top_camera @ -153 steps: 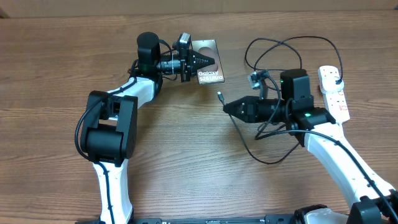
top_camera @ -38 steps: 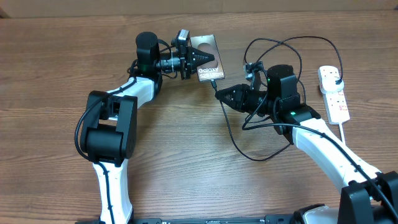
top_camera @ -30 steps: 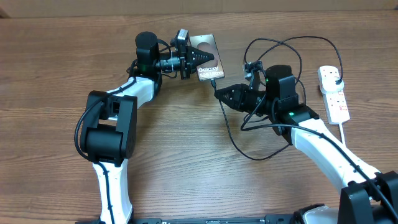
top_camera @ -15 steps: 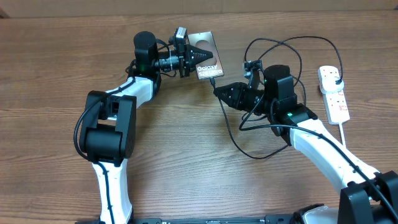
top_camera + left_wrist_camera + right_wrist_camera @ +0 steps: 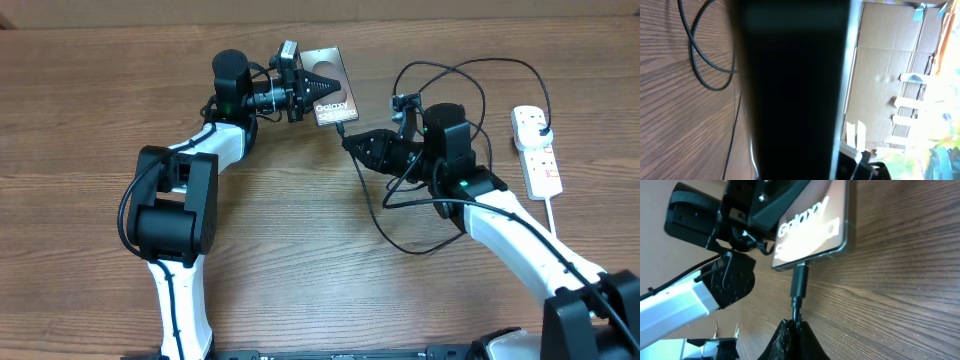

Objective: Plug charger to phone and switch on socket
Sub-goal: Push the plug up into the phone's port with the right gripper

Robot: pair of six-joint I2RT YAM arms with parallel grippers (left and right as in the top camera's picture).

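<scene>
L arm: base by the near edge, white link runs up, forearm bent right along the worktop's far side, wrist level. L gripper (image 5: 322,84) lies sideways, fingers clamped on the flat dark grey-brown phone (image 5: 333,62) w/ white Galaxy lettering. The phone sits near the far edge, about mid-width. In the L wrist view it's a black slab filling mid-frame.

Small black connector (image 5: 799,281) butts into the phone's near short end; how deep it's seated, can't tell.

R arm: comes in from the near-right corner, forearm raised, pointing left at the phone. R gripper (image 5: 347,141) is pinched tight on the long thin black charger cable (image 5: 470,62) just behind the connector. The cable loops round the R wrist, toward the far edge and toward the near edge.

Narrow white power strip (image 5: 535,150) w/ red switches lies flat near the right edge, black plug at its far end, well apart from the phone.

Worktop (image 5: 80,120): brown wood-grain. Room, L wrist view: beige cardboard panels, white shelf frame, bright glare.
</scene>
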